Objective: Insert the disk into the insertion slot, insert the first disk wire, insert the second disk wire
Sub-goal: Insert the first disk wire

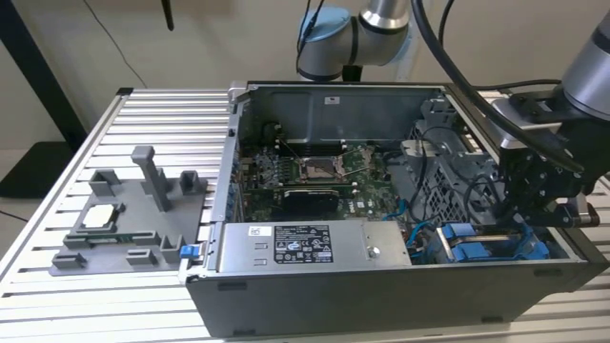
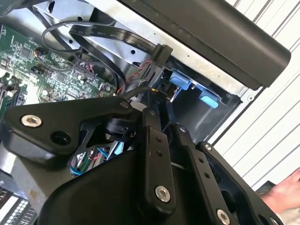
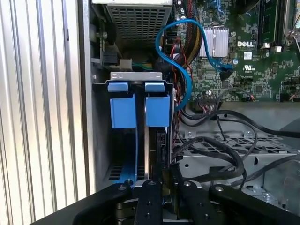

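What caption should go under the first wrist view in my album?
The gripper points into the blue-fitted insertion slot, beside a looping blue cable and green circuit board.

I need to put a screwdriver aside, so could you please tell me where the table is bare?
The ribbed table is bare between the grey fixture tray and its edge nearest the exterior camera, and beyond the tray beside the computer case. The insertion slot corner is crowded: pincer, blue fittings, cables.
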`<state>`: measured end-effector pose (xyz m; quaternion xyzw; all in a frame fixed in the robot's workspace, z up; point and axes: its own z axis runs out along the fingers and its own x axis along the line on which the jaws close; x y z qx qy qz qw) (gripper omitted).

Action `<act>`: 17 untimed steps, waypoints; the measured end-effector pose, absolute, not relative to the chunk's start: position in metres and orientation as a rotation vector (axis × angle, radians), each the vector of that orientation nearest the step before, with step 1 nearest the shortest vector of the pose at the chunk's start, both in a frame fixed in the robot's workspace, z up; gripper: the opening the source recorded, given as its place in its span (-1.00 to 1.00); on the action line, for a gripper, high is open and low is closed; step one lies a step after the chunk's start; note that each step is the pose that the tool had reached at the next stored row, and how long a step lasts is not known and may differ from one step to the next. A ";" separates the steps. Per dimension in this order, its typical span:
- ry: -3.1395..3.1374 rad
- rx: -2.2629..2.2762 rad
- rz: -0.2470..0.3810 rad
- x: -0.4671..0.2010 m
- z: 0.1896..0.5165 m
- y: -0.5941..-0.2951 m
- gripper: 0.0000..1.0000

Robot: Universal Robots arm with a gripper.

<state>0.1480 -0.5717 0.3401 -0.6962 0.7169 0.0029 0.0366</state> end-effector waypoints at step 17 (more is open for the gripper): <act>2.199 -2.137 -0.003 0.145 0.334 -0.570 -1.00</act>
